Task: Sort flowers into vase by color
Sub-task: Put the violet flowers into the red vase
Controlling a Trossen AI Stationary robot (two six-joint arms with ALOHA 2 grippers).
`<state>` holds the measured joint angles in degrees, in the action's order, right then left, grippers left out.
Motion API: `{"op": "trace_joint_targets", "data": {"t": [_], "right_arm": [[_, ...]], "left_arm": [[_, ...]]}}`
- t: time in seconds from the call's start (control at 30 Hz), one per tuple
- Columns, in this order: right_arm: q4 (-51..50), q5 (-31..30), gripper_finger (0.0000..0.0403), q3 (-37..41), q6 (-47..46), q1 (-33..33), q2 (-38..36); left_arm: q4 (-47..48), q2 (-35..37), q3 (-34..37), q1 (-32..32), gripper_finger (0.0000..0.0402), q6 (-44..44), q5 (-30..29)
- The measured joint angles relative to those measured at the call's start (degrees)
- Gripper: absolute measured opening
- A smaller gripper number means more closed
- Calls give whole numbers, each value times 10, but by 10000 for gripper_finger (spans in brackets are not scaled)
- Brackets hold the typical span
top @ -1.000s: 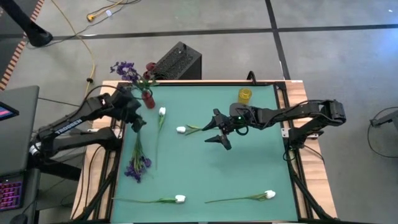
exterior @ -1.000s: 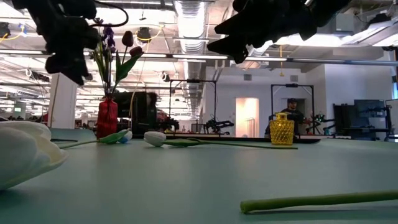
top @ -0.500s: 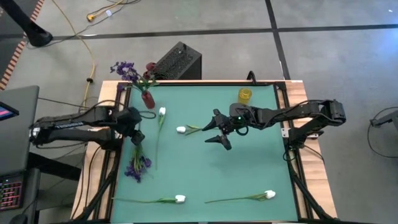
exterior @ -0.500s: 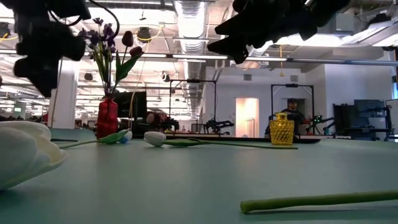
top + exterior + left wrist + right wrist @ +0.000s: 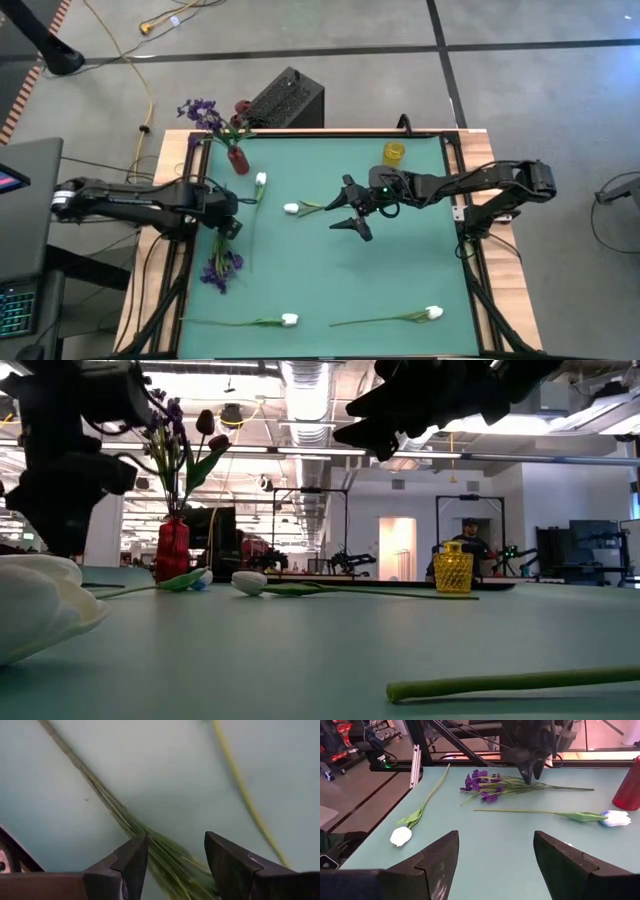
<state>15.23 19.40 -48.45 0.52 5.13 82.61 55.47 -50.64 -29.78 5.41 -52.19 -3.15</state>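
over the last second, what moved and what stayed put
The left end effector swung away from the red vase, toward the table's near side, and now hangs open over the purple flower's stems. Nothing was gripped or released. The right end effector stayed open mid-table; the white tulips and yellow vase did not move.

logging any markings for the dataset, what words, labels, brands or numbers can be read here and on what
None can be read in these pictures.
Left arm: no lettering shows along it in the high view.
Red vase, yellow vase, black box: no labels visible.
Room behind the table in the low view: any signs are too small to read.
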Motion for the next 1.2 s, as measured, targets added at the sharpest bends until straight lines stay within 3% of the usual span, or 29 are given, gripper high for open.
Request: {"op": "trace_joint_targets", "data": {"t": [0.17, 0.43, 0.83, 0.97, 1.2], "right_arm": [[0, 0, 283, 0, 15, 0, 0], [-2, 0, 283, 0, 19, 3, 0], [1, 0, 283, 0, 30, 7, 0], [-8, 0, 283, 0, 30, 7, 0], [-29, 0, 283, 0, 31, 7, 0]], "left_arm": [[1, -44, -2, 0, 183, -4, -48], [22, -121, -6, 5, 183, -18, -61], [-48, -227, -9, 6, 177, 46, -13], [-48, -229, -9, 6, 136, 46, 6], [-50, -218, -25, 1, 17, 92, 79]]}}
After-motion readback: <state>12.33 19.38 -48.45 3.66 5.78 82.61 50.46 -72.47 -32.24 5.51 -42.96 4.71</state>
